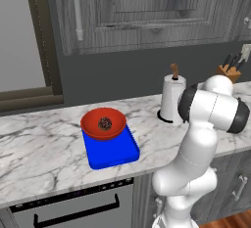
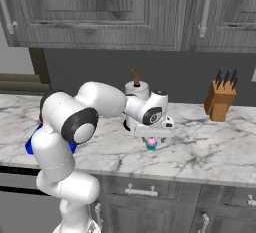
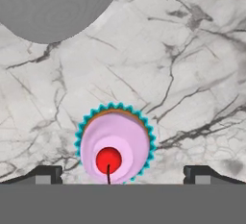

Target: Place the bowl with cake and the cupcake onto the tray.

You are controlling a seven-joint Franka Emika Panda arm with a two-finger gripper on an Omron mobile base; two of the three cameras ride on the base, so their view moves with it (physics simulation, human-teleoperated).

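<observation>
White arm [image 2: 75, 127] rising at lower left of right base view, elbow bent, gripper [image 2: 153, 136] mid-frame pointing down, jaws spread wide

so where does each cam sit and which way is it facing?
Left base view: behind-left, facing counter; round red bowl with cake on flat blue tray; arm lower right.
Right base view: behind-right; arm lower left, gripper over teal-wrapped pink cupcake.
Hand view: straight down on cupcake; fingertips apart.
Shared: paper-towel roll, wooden knife block.
</observation>
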